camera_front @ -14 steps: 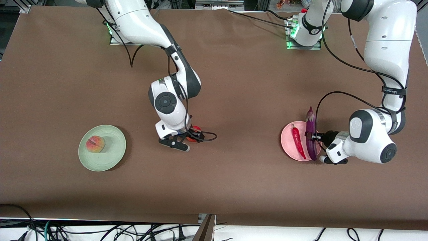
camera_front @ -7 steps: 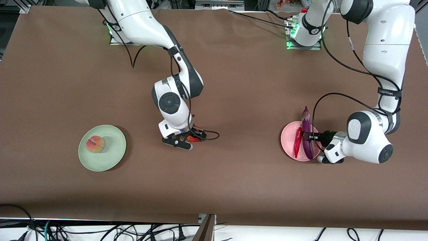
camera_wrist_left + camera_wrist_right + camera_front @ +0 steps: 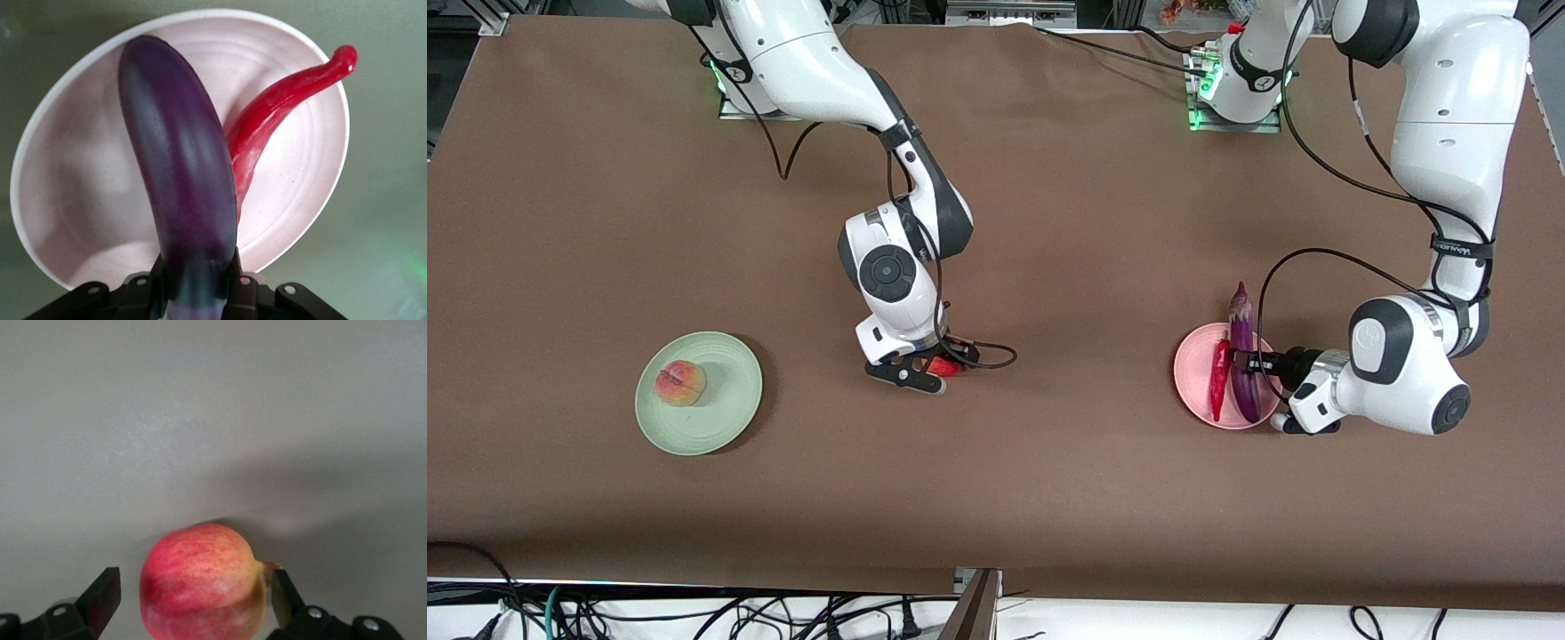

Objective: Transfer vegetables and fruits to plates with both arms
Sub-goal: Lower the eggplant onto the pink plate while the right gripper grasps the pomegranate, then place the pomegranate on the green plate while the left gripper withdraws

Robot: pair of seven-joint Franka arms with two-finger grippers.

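Observation:
The purple eggplant (image 3: 1240, 351) lies across the pink plate (image 3: 1193, 378), its stem end past the rim. My left gripper (image 3: 1252, 363) is shut on its middle, as the left wrist view (image 3: 197, 290) shows on the eggplant (image 3: 180, 167). The red chili (image 3: 1218, 380) lies on the plate against the eggplant, and also shows in the left wrist view (image 3: 280, 113). My right gripper (image 3: 932, 366) is low on the table, open, with one finger on each side of the round red fruit (image 3: 200, 580). The peach (image 3: 680, 382) sits on the green plate (image 3: 729, 404).
The brown table cloth spreads wide between the two plates. Cables lie along the table's edge nearest the camera. The arm bases stand at the edge farthest from the camera.
My left gripper shifted the eggplant toward the plate's middle, nudging the chili, then stayed still. My right gripper moved slightly down, closer around the red fruit.

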